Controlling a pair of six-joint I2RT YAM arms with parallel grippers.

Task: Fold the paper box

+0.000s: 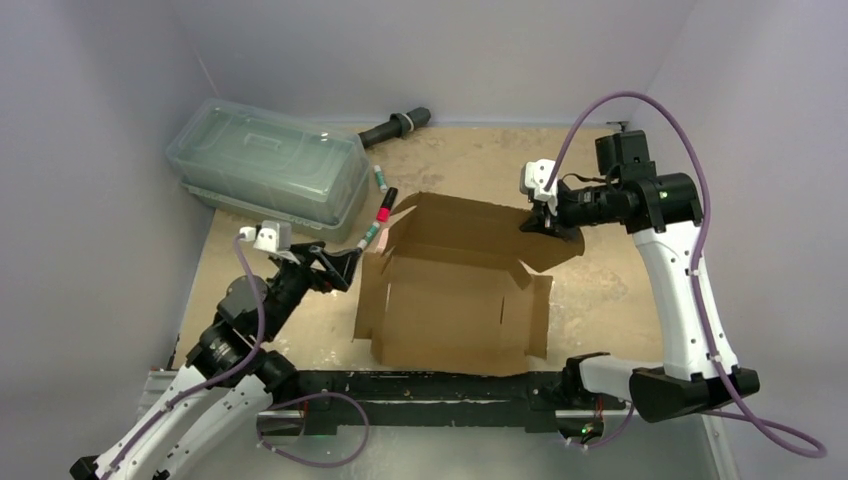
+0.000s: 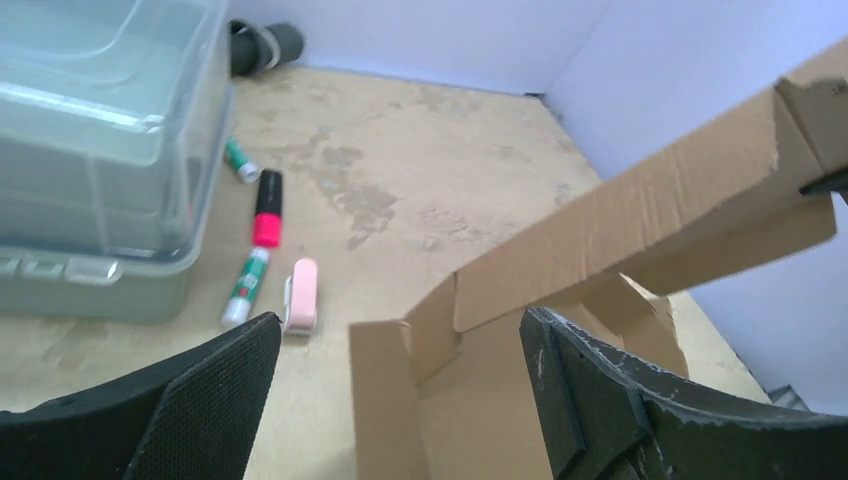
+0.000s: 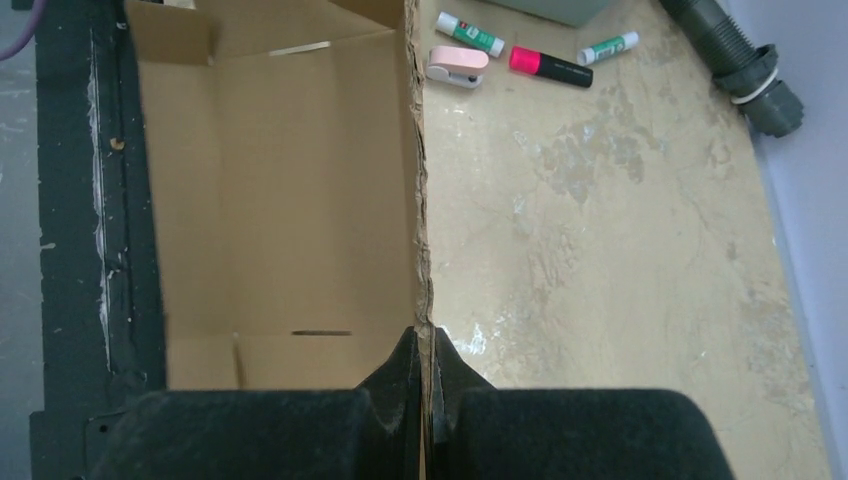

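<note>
A tan desk [image 1: 480, 160] inside pale lilac walls carried the paper box [image 1: 450, 300], half raised at its centre with its long axis running left to right. From above, the left end effector [image 1: 345, 265] sat just off the box's left end and was the nearer arm to it. Its wrist view showed the jaws spread wide, with the box's left end standing ahead in line with the gap. The right wrist view showed the right end effector [image 3: 425, 345] clamped on the box's raised far edge.

The left arm reaches low and forward with its elbow bent. Its claw [image 1: 345, 268] is spread wide, and nothing is pressed between its fingers [image 2: 200, 400]. The right arm rises from its base, bends and runs level. Its claw [image 3: 427, 395] is pinched tight on the paper box [image 3: 290, 200] edge, which runs straight ahead of it.
</note>
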